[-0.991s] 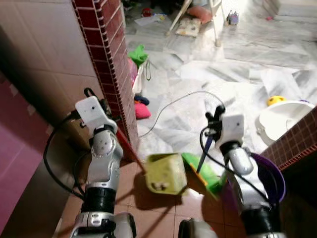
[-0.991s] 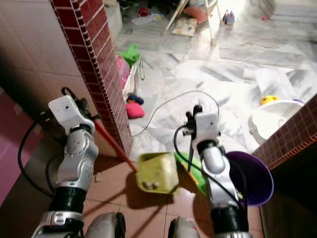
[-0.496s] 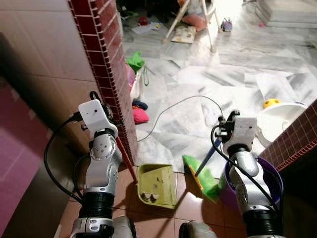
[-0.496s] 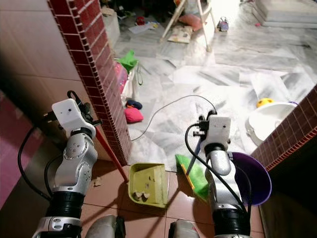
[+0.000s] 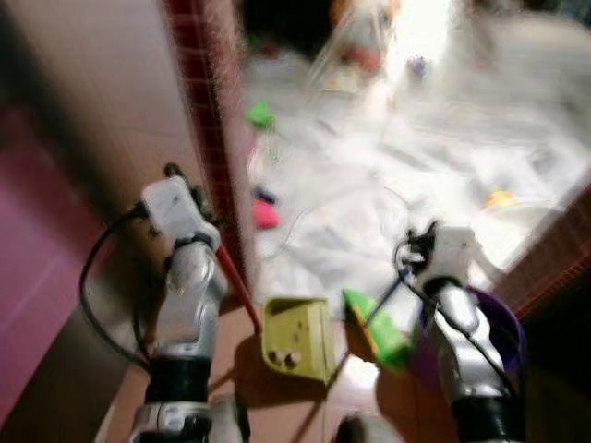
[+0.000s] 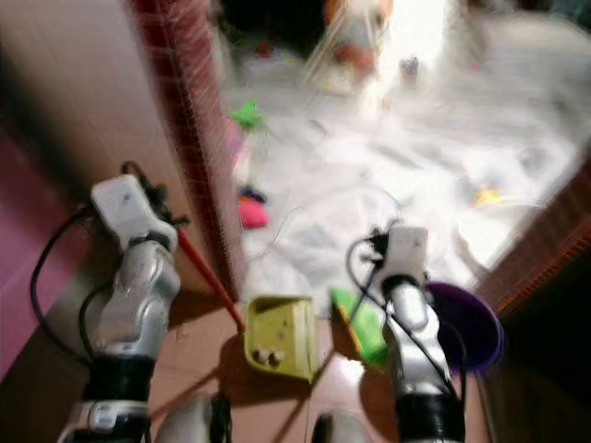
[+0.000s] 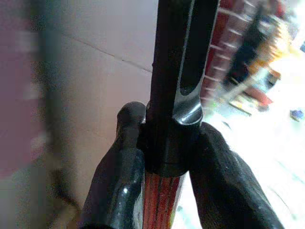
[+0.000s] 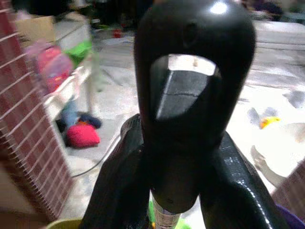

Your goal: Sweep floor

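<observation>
Left gripper (image 7: 162, 157) is clamped on the red handle (image 5: 237, 289) of the yellow-green dustpan (image 5: 297, 337), its two black fingers (image 7: 119, 181) pressed against either side of the black end cap, while the right gripper (image 8: 178, 167) is closed in the same way around the top of the broom handle (image 5: 386, 297), whose green broom head (image 5: 377, 329) rests on the brown floor tiles (image 5: 277, 406) just beside the pan's right edge. Two small pale bits already lie inside the pan near its back wall. Both head views are smeared with motion blur, so fine dust on the floor cannot be made out. The main risk, as I judge it, is the pan tilting or being dragged as the body shifts, which would spill those bits back out; a stroke begun while the view is this unsteady could also push dirt past the pan's lip instead of into it. The red brick pillar (image 5: 214, 138) stands right next to the left arm and could catch the pan's handle. A purple basin (image 5: 503, 328) sits close against the right arm, limiting its swing. A thin cable (image 5: 314, 217) trails across the marble floor (image 5: 434, 175) ahead, with a pink object (image 5: 266, 214) and other scattered clutter beyond.
</observation>
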